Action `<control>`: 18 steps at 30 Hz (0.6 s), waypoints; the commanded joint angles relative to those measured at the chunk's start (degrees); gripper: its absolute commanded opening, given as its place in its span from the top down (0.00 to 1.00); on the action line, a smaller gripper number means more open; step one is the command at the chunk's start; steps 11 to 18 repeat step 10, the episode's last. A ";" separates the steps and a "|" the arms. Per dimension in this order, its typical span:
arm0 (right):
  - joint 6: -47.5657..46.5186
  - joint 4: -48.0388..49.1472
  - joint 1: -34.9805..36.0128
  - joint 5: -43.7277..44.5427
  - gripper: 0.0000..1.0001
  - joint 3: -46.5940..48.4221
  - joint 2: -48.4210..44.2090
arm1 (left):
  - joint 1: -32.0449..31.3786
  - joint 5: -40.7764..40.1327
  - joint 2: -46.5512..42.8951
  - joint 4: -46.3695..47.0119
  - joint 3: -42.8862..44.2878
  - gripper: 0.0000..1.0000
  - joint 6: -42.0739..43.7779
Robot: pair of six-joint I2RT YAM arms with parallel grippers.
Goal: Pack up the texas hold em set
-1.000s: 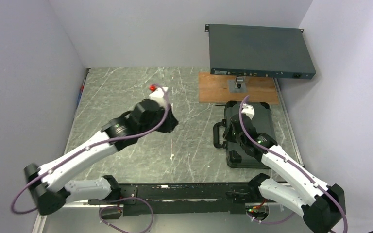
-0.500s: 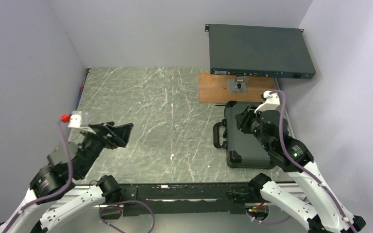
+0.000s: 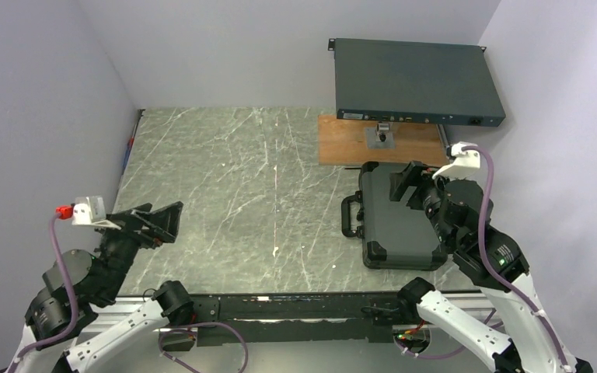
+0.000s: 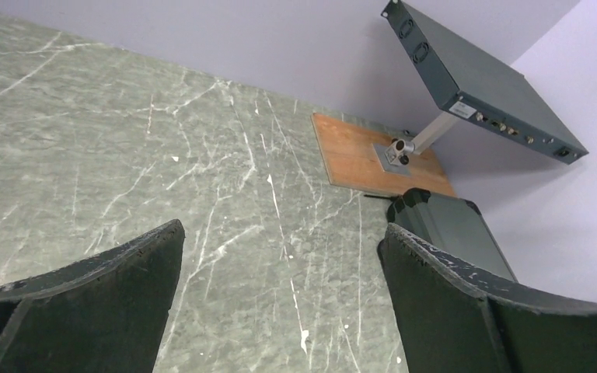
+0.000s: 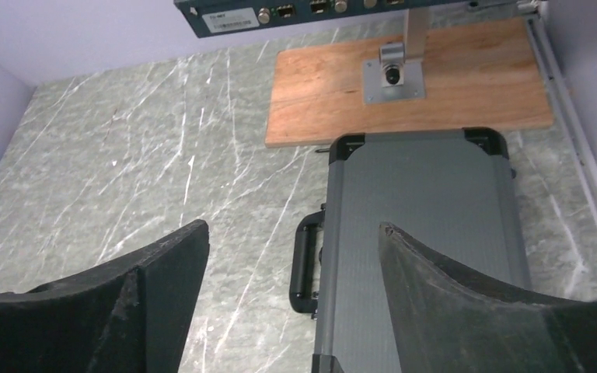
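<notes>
The texas hold em set shows only as its black case [image 3: 398, 221], lid shut, lying flat on the right of the marble table with its handle [image 3: 349, 217] toward the middle. Its contents are hidden. My right gripper [image 3: 406, 185] hovers open above the case's far end; in the right wrist view [image 5: 293, 228] the case [image 5: 427, 225] and handle [image 5: 303, 260] lie below the spread fingers, untouched. My left gripper [image 3: 159, 220] is open and empty over the near left of the table. From the left wrist view [image 4: 281, 231] the case [image 4: 451, 225] shows far right.
A large dark rack-mount box [image 3: 416, 81] sits raised on a metal post over a wooden board [image 3: 354, 141] at the back right, just behind the case. Lilac walls close in left, back and right. A black rail [image 3: 280, 305] runs along the near edge.
Both grippers have opened. The left arm swung back from the table's middle to the near left. The right arm lifted off the case lid and drew back to the right.
</notes>
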 commanded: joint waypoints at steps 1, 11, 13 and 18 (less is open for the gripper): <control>-2.53 0.65 0.23 3.07 0.15 2.53 -2.55 | 0.09 -3.83 -1.71 -1.42 2.38 0.01 0.71; -4.87 3.85 0.23 2.14 0.00 1.24 -6.34 | 0.06 -5.45 -2.32 -3.61 2.88 0.01 -0.27; -4.87 3.85 0.23 2.14 0.00 1.24 -6.34 | 0.06 -5.45 -2.32 -3.61 2.88 0.01 -0.27; -4.87 3.85 0.23 2.14 0.00 1.24 -6.34 | 0.06 -5.45 -2.32 -3.61 2.88 0.01 -0.27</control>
